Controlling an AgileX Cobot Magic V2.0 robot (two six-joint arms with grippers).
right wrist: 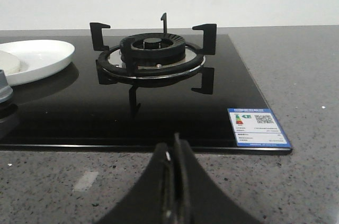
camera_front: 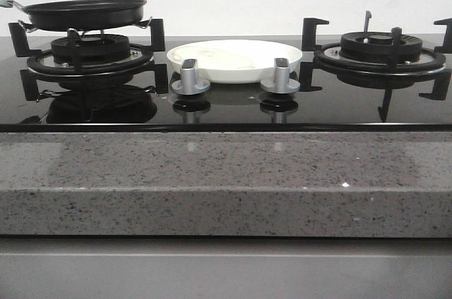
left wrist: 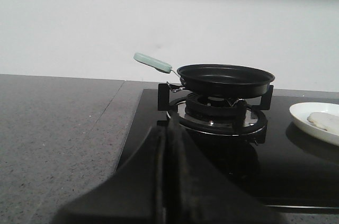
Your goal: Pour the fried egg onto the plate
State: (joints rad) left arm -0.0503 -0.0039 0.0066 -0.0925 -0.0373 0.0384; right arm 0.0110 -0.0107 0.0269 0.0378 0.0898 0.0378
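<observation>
The fried egg [camera_front: 220, 58] was flat, thin and pale cream, and it lay inside the glossy white plate [camera_front: 282, 63] between the two burners, behind the two silver knobs [camera_front: 191, 77]. The black frying pan [camera_front: 85, 13] sat on the left burner [camera_front: 92, 55]. Both the left gripper [left wrist: 167, 181] and the right gripper [right wrist: 174, 192] had their fingers pressed together, holding nothing.
</observation>
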